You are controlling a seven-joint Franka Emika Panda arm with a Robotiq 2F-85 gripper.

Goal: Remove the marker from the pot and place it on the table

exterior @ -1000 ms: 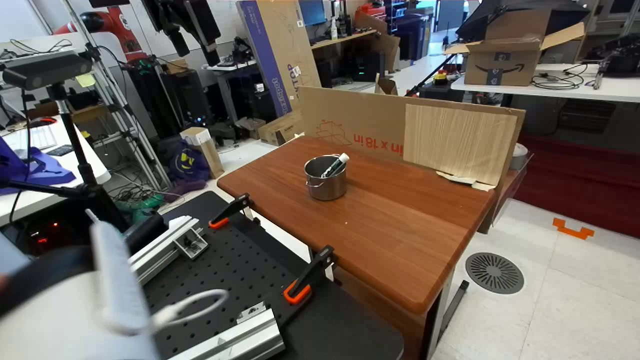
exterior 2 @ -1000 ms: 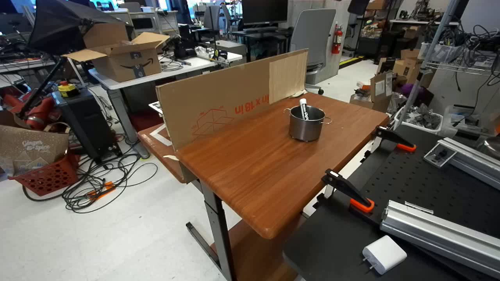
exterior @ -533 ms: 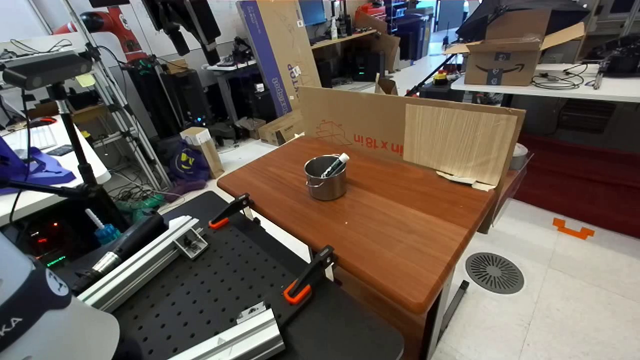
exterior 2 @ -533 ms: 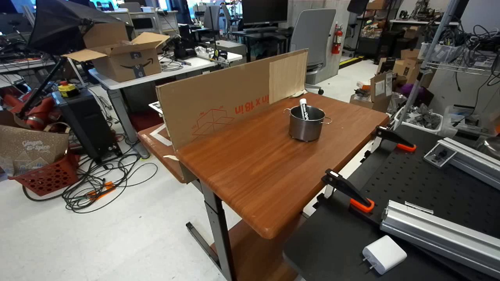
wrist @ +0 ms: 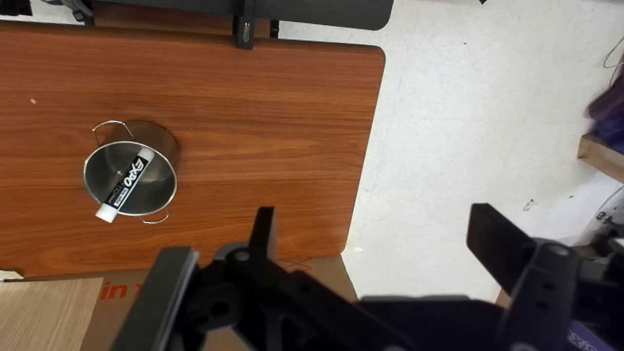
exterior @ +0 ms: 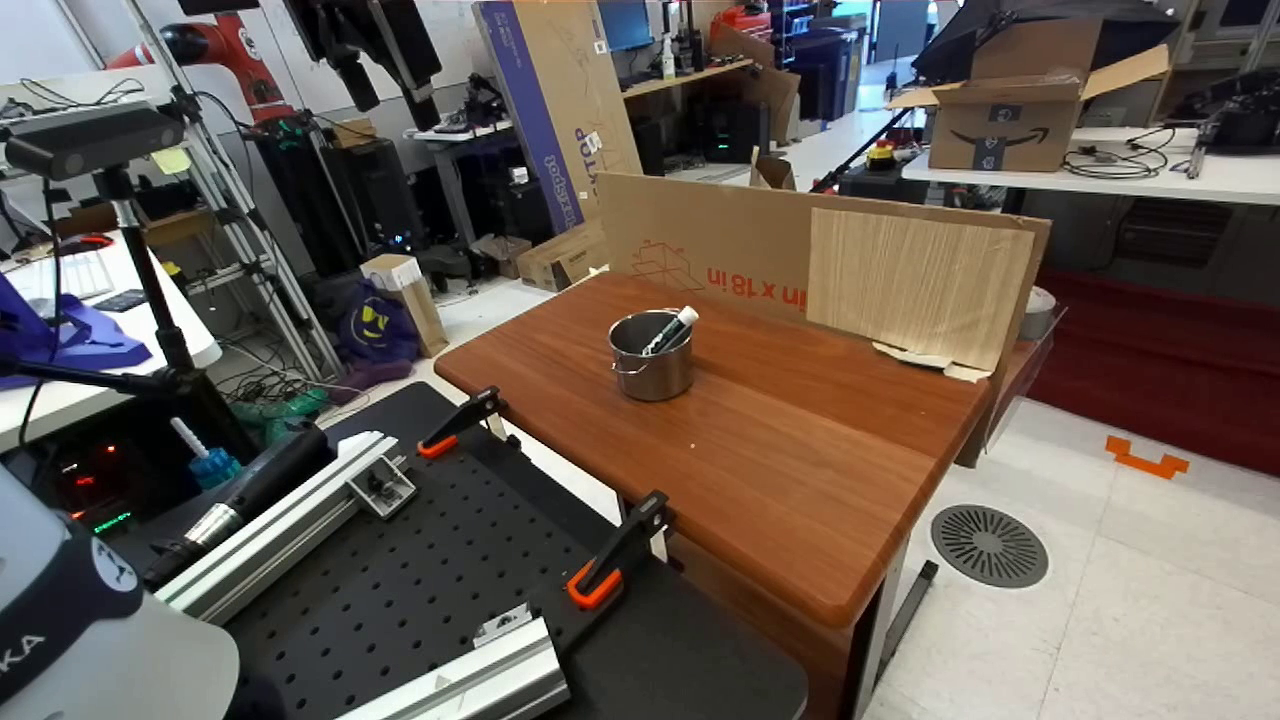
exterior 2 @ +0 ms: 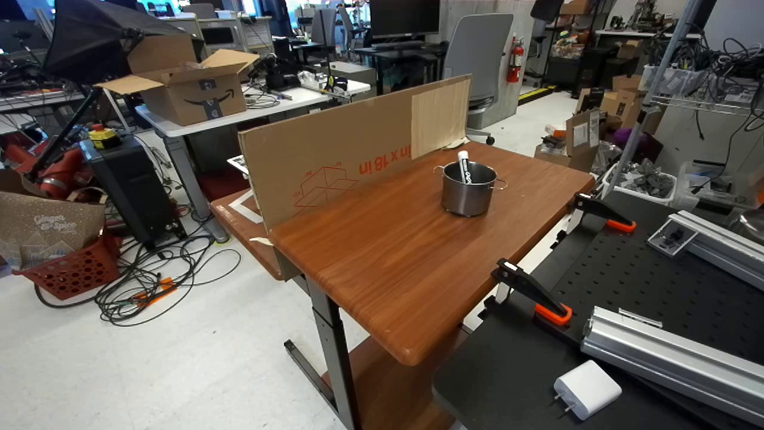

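I count one marker (wrist: 127,184) in one pot (wrist: 155,190), at the left of the wrist view, on one table (wrist: 273,146). The marker's long axis runs diagonally there: one white end juts past the pot's rim toward lower left, the other lies toward upper right. My gripper (wrist: 373,212) has its two fingers (wrist: 263,231) wide apart, low in that frame. Both exterior views show two clamps (exterior: 625,545).

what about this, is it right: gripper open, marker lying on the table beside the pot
One slip: the wrist view shows the marker tilted inside the pot, not lying on the table. The gripper is open, as you say.
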